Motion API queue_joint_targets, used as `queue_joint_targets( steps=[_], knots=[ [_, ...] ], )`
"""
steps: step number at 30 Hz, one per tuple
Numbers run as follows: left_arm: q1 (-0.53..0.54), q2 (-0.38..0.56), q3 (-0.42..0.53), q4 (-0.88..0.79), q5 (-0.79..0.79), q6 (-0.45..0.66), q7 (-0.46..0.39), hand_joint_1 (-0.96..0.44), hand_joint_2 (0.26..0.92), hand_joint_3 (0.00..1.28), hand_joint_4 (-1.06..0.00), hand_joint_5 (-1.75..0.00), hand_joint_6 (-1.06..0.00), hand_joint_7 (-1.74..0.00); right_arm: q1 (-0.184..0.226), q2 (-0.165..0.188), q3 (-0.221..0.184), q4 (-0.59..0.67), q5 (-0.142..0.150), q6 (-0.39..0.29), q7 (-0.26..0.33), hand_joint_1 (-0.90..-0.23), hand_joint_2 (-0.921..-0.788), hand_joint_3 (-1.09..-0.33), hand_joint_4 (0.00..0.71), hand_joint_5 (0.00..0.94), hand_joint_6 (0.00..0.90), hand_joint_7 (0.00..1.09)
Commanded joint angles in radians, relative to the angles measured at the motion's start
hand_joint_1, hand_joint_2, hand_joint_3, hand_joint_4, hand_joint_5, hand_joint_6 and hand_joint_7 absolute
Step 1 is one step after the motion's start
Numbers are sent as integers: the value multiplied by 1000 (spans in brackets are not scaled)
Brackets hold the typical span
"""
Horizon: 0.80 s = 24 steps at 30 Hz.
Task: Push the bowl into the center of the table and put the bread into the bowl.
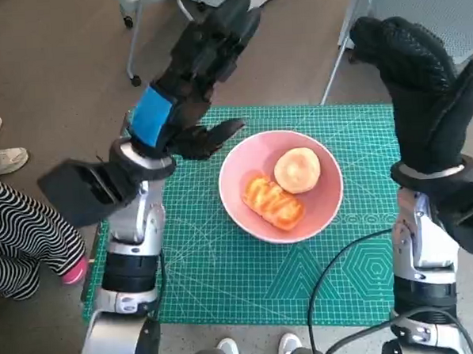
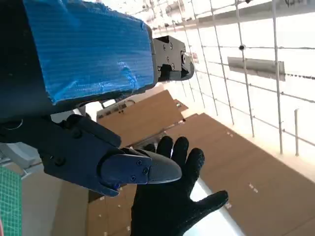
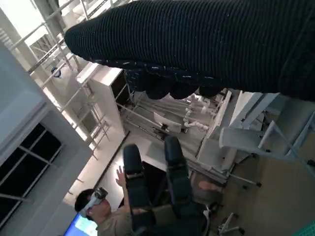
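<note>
Both raised above the worktop, holding nothing: left robot hand, blue-taped, fingers spread apart; right robot hand, in knitted black glove, fingers apart and pointing up. Near the middle of the green gridded mat, a smooth round pink bowl. Inside, side by side: golden oblong bread and a pale round bun.

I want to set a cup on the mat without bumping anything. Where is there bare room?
The green mat is bare along its near edge, between the two forearms, and beside the pink bowl toward the right arm. The bowl's middle is crowded: two breads fill it. Both hands hang raised above the far edge.
</note>
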Motion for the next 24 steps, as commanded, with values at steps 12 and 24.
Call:
queue_joint_targets(
  steps=[12,24],
  knots=[
    [48,-13,-8,-69,-21,14,14,-715,921,450,-82,-2,1,-403,8,1,9,4,-19,3,-6,-688,-921,-658,153,1,7,599],
    [79,-26,-23,-114,-18,50,25,-701,921,471,-77,0,1,-391,16,-3,8,-7,-19,11,-9,-685,-921,-656,155,2,9,598]
  ],
)
